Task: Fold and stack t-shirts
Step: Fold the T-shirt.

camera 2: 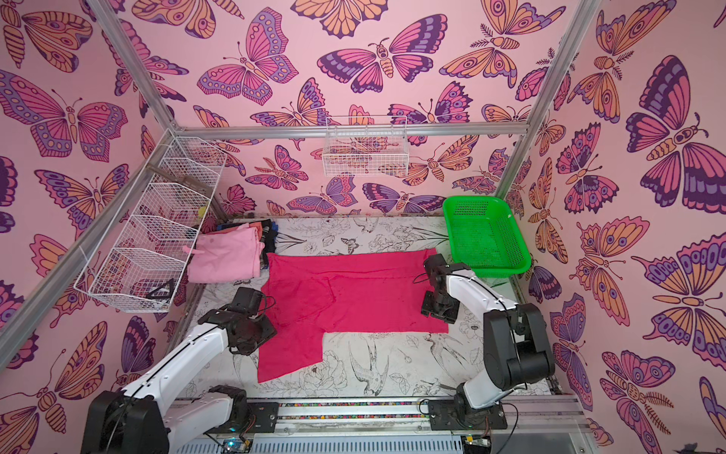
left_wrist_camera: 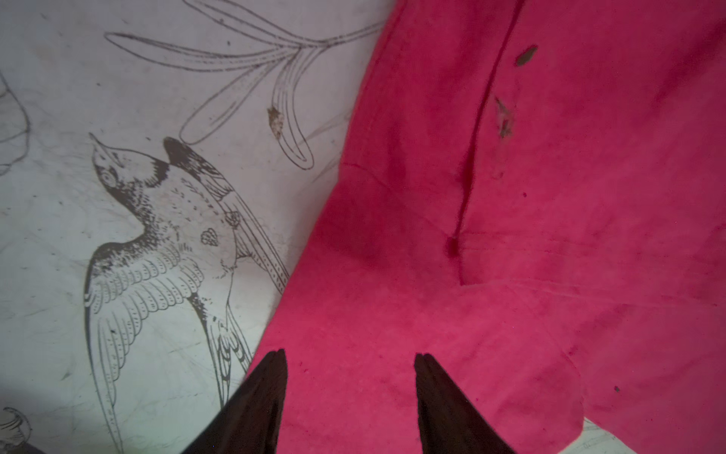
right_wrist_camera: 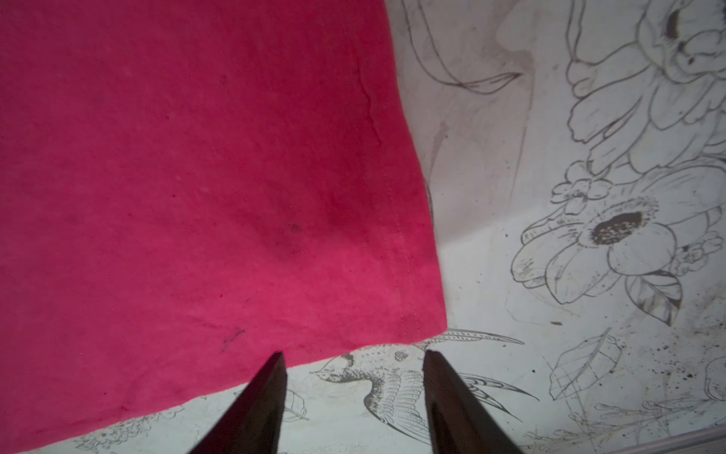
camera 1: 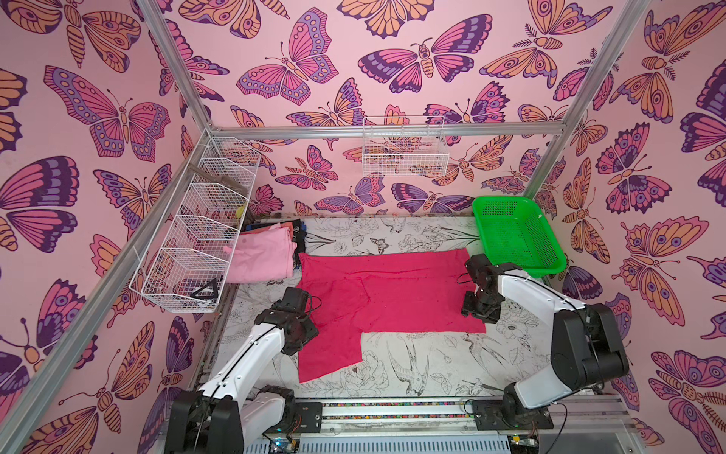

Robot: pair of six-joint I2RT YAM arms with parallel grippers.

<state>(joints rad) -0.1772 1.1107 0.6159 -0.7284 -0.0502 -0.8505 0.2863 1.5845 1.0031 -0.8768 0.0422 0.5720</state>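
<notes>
a: one crimson t-shirt (camera 1: pixel 393 291) lies flat in the middle of the bench (camera 1: pixel 432 365). i'd say it's partly folded: a layer is turned in over the body, and one flap sticks out toward the robot's left side.
b: and the others?
a: a light pink t-shirt (camera 1: pixel 261 255) sits folded at the far left corner, on top of orange and dark ones (camera 1: pixel 288 227). that pile looks done. the crimson one needs more folds, then stacking.
b: the jaws?
a: the left jaws stand part open over the crimson cloth's edge, holding nothing. the right jaws are likewise part open and empty, at its near right corner, mostly over bare bench.
b: anything in the way?
a: the green basket (camera 1: pixel 530 269) stands far right, close to the right arm (camera 1: pixel 530 291). wire baskets (camera 1: pixel 188 251) hang on the wall beside the pile.
</notes>
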